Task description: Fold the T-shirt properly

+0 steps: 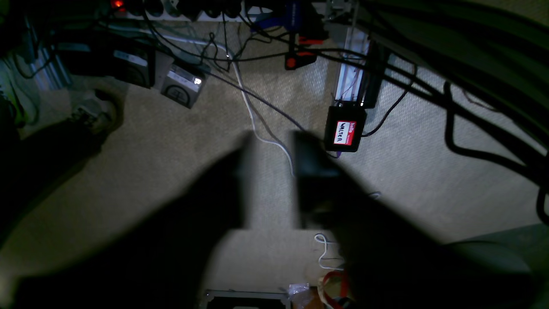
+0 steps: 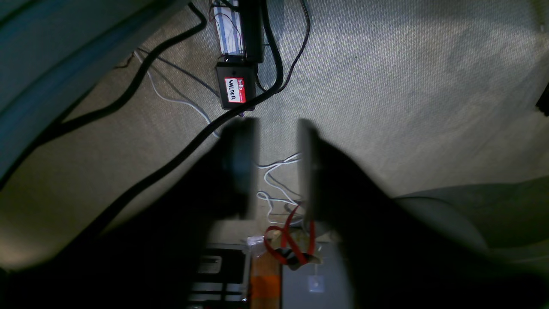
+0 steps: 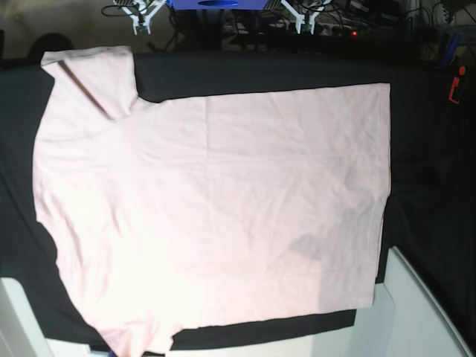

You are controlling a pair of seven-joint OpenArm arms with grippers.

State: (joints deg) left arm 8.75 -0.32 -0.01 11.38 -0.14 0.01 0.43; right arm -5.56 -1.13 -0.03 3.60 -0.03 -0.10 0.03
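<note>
table cloth (image 3: 431,186): black, under everything | T-shirt (image 3: 216,216): spread flat, plain side up, sleeves toward base view's left, likely laid out ready for a first fold | left gripper (image 1: 270,180): jaws parted, holding nothing, over carpet (off the table) | right gripper (image 2: 276,167): jaws parted, empty, likewise parked

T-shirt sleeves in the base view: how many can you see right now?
2. On the T-shirt, one sleeve lies at the upper left on the black cloth; the other sleeve is at the lower left, partly cut off by the frame edge.
</note>
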